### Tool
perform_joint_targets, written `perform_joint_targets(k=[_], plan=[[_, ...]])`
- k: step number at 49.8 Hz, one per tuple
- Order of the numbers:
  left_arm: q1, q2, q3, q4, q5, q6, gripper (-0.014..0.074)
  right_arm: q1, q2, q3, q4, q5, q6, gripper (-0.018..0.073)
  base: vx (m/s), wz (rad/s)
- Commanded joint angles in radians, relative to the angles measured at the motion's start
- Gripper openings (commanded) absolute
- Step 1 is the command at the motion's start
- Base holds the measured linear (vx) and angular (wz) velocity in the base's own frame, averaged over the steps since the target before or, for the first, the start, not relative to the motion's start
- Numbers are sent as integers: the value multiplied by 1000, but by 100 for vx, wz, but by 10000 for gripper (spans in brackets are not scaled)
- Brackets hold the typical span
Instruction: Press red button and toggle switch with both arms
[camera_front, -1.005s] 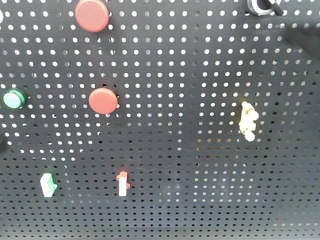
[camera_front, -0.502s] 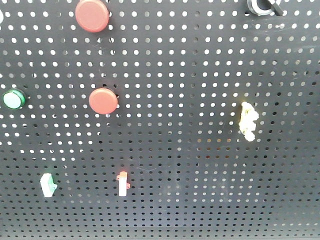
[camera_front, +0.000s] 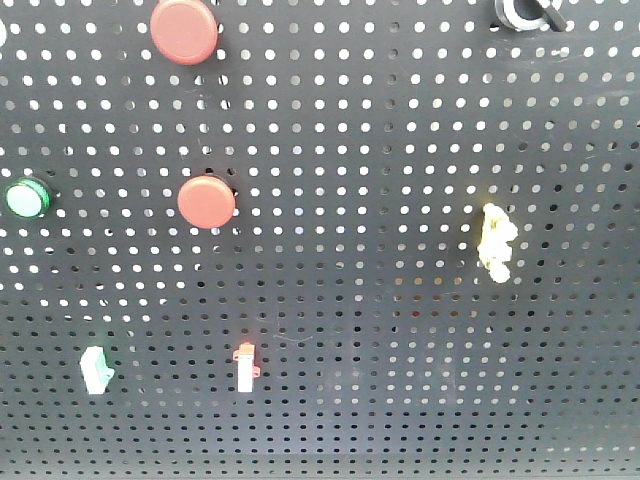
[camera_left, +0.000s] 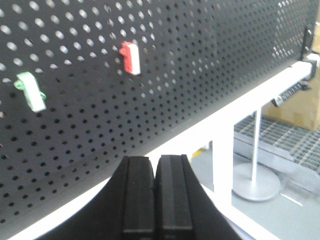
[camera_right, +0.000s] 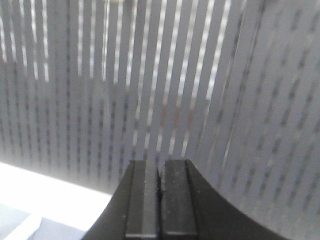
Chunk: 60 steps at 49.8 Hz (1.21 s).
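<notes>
While both claws stay out of the front view, the left claw (camera_left: 155, 195) and right claw (camera_right: 161, 197) are each pressed closed on nothing. On the pegboard (camera_front: 400, 380), one red button (camera_front: 206, 202) sits at nine o'clock, the red-tipped toggle switch (camera_front: 245, 366) at seven.

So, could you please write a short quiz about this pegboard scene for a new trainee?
1. True or false: the left gripper is shut, holding nothing.
2. In the front view, which is lower on the pegboard? A. green push button B. red toggle switch C. yellow switch
3. How many round red buttons show in the front view?

Key: 1 true. 2 B. 3 two: upper red button, lower red button.
</notes>
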<state>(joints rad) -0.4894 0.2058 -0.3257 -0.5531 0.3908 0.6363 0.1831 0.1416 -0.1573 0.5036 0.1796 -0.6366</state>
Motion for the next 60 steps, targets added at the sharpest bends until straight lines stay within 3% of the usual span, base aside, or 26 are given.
perform_joint_targets(k=[1, 5, 11, 21, 27, 33, 37, 60], plan=[[0, 6, -26, -17, -63, -7, 2, -7, 10, 2, 4, -74, -4, -3, 0, 0], [1, 6, -9, -11, -81, -6, 2, -7, 10, 19, 4, -67, -4, -3, 0, 0], [61, -19, 35, 126, -181, -18, 2, -7, 10, 37, 4, -60, -4, -3, 0, 0], [262, -112, 201, 244, -302, -197, 2, -7, 10, 48, 4, -54, -4, -3, 0, 0], [325, -193, 310, 366, -352, -366, 2, -7, 10, 48, 4, -54, -4, -3, 0, 0], [328, -237, 393, 461, -416, -522, 2, -7, 10, 48, 4, -54, -4, -3, 0, 0], [326, -233, 388, 511, -366, -567, 2, -7, 10, 48, 4, -54, -4, -3, 0, 0], [299, -233, 388, 513, -350, -571, 2, -7, 10, 48, 4, -54, -4, -3, 0, 0]])
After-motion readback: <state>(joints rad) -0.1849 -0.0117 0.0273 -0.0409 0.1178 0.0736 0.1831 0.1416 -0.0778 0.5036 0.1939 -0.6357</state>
